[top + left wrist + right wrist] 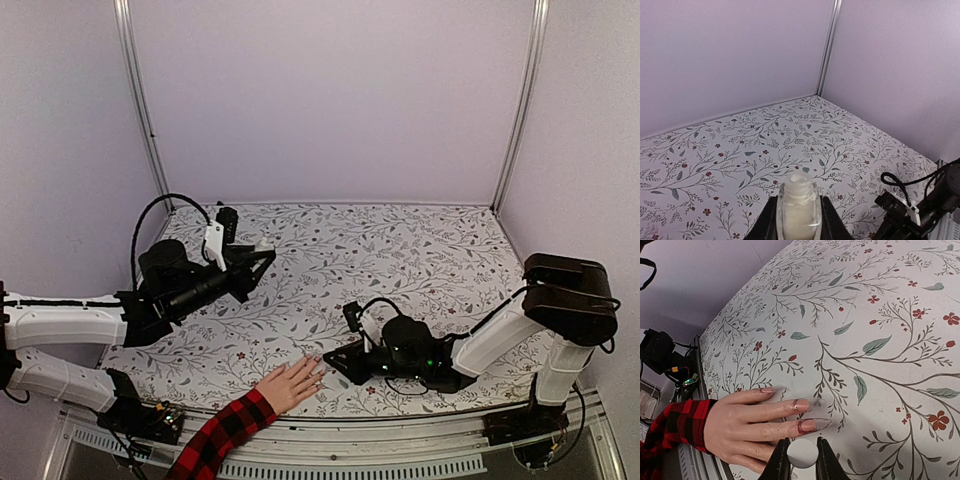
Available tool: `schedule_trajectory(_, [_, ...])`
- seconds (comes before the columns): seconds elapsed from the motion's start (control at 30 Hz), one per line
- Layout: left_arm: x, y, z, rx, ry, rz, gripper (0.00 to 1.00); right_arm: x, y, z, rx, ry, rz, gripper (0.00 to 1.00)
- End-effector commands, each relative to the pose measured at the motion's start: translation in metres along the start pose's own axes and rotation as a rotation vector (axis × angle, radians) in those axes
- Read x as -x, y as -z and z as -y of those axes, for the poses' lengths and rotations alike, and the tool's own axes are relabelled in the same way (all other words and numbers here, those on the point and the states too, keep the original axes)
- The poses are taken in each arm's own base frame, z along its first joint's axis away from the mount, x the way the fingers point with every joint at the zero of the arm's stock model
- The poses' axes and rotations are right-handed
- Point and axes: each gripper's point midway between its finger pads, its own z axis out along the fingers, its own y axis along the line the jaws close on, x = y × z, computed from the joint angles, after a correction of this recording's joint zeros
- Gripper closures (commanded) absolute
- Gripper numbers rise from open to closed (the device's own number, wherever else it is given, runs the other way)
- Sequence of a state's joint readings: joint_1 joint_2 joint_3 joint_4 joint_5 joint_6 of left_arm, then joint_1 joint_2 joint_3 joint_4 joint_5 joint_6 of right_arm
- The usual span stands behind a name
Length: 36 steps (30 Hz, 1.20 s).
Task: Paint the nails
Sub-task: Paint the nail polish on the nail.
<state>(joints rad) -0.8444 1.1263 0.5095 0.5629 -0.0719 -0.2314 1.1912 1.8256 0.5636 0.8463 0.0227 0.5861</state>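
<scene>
On the floral worktop (420, 250) a hand (740, 425) in a plaid sleeve (675, 425) lies flat at the near edge, its nails (801, 404) just beyond the right end effector (802, 462), which pinches a white cap (802, 452), while the left end effector (799, 225), well apart, pinches an uncapped clear bottle (799, 205).

Straight beyond the hand (293, 385), the flowered bench (400, 250) lies bare as far as the back wall (330, 100), so a tool could pass freely there if it keeps clear of both arms. Just beside the hand on its right, the right tool (330, 365) crowds the nails (807, 426), jaws closed on a white cap (802, 452) right at the fingertips, and the right arm (490, 340) behind it bars that whole side. Well apart from the hand, beyond it and to its left, the left tool (262, 258) hangs over the bench clamping an uncapped bottle (799, 207), the only obstacle there.
</scene>
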Motion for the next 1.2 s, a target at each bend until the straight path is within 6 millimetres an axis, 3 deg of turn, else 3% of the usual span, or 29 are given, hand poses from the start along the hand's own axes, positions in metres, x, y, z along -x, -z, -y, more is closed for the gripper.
schedule_trajectory(0.0, [0.0095,-0.0008,0.0057,-0.019,-0.015,0.036,1.0,0.0001,-0.0059,-0.006,0.02,0.007,-0.002,1.0])
schedule_trajectory(1.17, [0.0068,-0.0001,0.0032,-0.012,-0.012,0.031,1.0,-0.0049,-0.0069,-0.0022,0.01,0.003,-0.015,1.0])
